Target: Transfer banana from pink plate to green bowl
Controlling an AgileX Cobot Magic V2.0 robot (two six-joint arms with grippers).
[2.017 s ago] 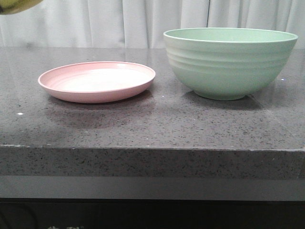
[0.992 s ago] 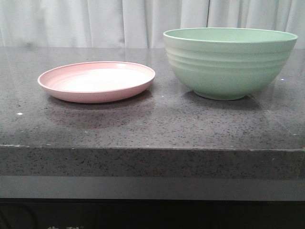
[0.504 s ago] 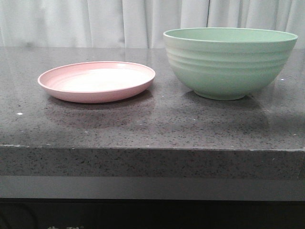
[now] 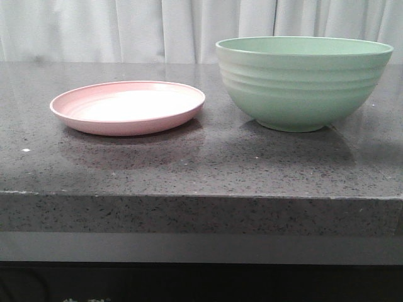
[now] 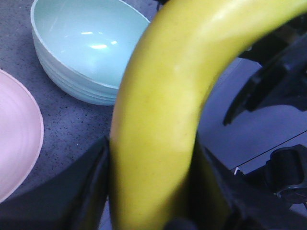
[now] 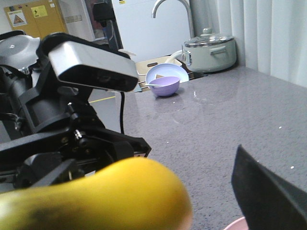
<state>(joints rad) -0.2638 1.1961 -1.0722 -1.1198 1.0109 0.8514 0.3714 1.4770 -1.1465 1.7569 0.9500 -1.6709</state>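
Counter (image 4: 189, 170): dark grey speckled stone, polished, with a soft sheen that mirrors the dishes. Pink plate (image 4: 128, 107): matt plastic look, smooth, with faint concentric rings. Green bowl (image 4: 303, 82): matt pale mint outside with horizontal ridges; its smooth inside shows small highlights in the left wrist view. Banana (image 5: 163, 120): smooth, slightly waxy yellow skin. Curtain (image 4: 126, 28): white pleated cloth. Left gripper fingers (image 5: 98, 184): black matt plastic. Pot (image 6: 209, 50): glossy, with a metal lid.
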